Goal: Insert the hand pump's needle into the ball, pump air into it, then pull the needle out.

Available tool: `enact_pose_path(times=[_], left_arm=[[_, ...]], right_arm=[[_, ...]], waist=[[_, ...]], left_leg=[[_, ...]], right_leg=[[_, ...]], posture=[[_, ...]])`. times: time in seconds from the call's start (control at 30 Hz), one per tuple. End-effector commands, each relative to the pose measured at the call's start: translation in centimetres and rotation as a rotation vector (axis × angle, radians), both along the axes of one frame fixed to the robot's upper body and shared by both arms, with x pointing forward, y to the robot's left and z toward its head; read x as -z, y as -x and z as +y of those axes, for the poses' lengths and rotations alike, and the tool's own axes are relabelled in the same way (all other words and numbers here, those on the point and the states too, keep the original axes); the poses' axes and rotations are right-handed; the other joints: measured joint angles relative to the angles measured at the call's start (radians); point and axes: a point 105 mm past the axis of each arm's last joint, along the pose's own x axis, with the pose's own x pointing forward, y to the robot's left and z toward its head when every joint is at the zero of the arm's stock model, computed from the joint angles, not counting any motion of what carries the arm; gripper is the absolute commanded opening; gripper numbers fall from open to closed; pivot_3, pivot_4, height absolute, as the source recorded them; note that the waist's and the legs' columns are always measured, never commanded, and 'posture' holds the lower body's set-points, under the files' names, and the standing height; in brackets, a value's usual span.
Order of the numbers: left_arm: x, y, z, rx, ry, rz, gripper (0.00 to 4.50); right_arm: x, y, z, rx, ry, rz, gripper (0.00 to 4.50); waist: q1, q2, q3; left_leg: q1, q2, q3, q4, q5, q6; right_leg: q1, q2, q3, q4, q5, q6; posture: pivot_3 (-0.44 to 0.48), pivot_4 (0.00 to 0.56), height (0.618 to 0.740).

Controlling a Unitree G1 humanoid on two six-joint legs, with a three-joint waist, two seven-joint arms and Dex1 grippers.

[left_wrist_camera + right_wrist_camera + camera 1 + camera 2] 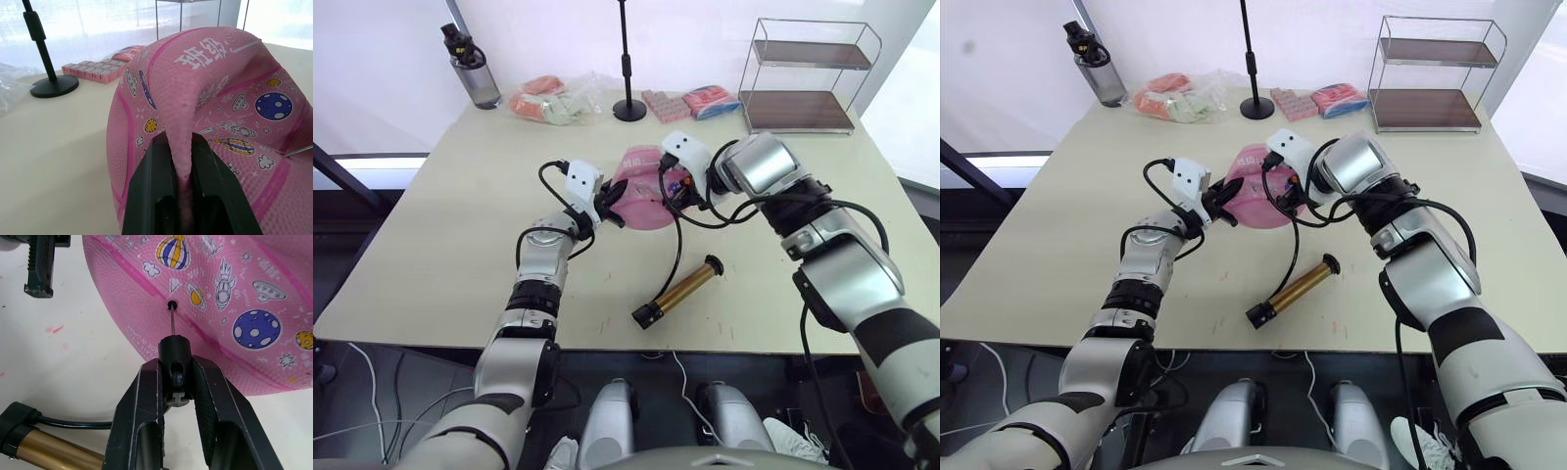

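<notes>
Right wrist view: your right hand (175,382) grips the needle (172,317), tip at the ball's (234,293) valve. Left hand (182,171) pinches a ball fold. Push straight, keep the fold pinned.

ball (210,103): pink rubber, pebbled matt skin, printed cartoon decals, soft enough to fold where pinched. left gripper (182,161) fingers (156,186) – black matt plastic, smooth. right gripper (175,377) same finish, ribbed inner faces. needle (172,320): thin bare metal pin, black plastic fitting. hand pump (682,290) – brushed gold-brass metal tube, slight sheen, black plastic end caps; hose (676,245) black rubber, smooth. table (431,245): pale matt laminate, few red scuffs. rack (803,73): thin metal wire frame, dark wood-look shelves. bottle (475,73) – smoky translucent plastic.
</notes>
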Motion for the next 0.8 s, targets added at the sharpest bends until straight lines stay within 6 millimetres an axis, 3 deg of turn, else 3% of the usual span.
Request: enact_pose_path(times=[0.03, 0.53, 0.8], left_arm=[[0.8, 0.2, -0.3, 0.006, -0.011, 0.031, 0.03], [1.2, 0.4, -1.0, 0.033, -0.007, 0.05, 0.03], [1.6, 0.9, -1.7, 0.075, 0.039, 0.097, 0.03]], right_arm=[[-0.7, -0.1, 0.0, -0.013, 0.005, -0.038, 0.31], [1.0, -0.1, 0.2, -0.083, 0.118, -0.046, 0.31], [0.9, -0.5, 1.8, -0.15, 0.183, -0.081, 0.31]], waist=[[0.0, 0.0, 0.0], [0.0, 0.0, 0.0], [-0.013, 0.001, 0.0]], left_leg=[[0.0, 0.0, 0.0, 0.0, 0.0, 0.0], [0.001, 0.0, 0.0, 0.0, 0.0, 0.0], [0.001, 0.0, 0.0, 0.0, 0.0, 0.0]], right_leg=[[0.0, 0.0, 0.0, 0.0, 0.0, 0.0], [0.0, 0.0, 0.0, 0.0, 0.0, 0.0], [0.0, 0.0, 0.0, 0.0, 0.0, 0.0]], posture=[[0.0, 0.15, 0.731], [0.0, 0.15, 0.731], [0.0, 0.15, 0.731]])
